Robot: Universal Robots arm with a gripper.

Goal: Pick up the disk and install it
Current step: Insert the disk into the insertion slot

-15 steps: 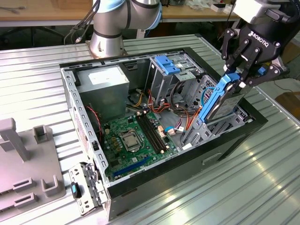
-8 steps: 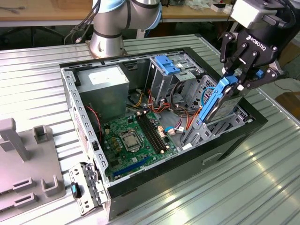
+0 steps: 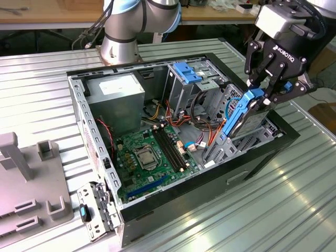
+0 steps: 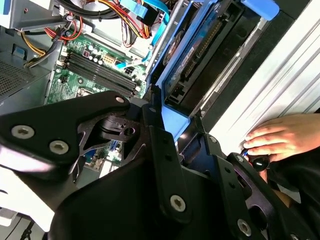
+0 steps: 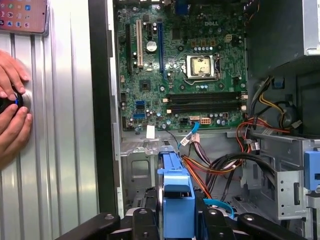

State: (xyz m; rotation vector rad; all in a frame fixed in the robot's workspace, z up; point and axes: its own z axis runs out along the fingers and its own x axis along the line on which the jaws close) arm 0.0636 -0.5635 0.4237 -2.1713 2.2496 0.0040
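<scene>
In the exterior view the disk hangs tilted, one end down, over the drive bay at the open computer case's right side in that view. It has a dark body with blue rails along its edges. My gripper is shut on its upper end. In the second wrist view the disk runs away from my gripper towards the case's black wall. In the first wrist view the disk's blue rail sits between my fingers.
Inside the case are a green motherboard, a grey power-supply box, a blue latch tab and loose cables. A person's hand rests on the ribbed metal table beside the case. A grey fixture stands at the exterior view's left.
</scene>
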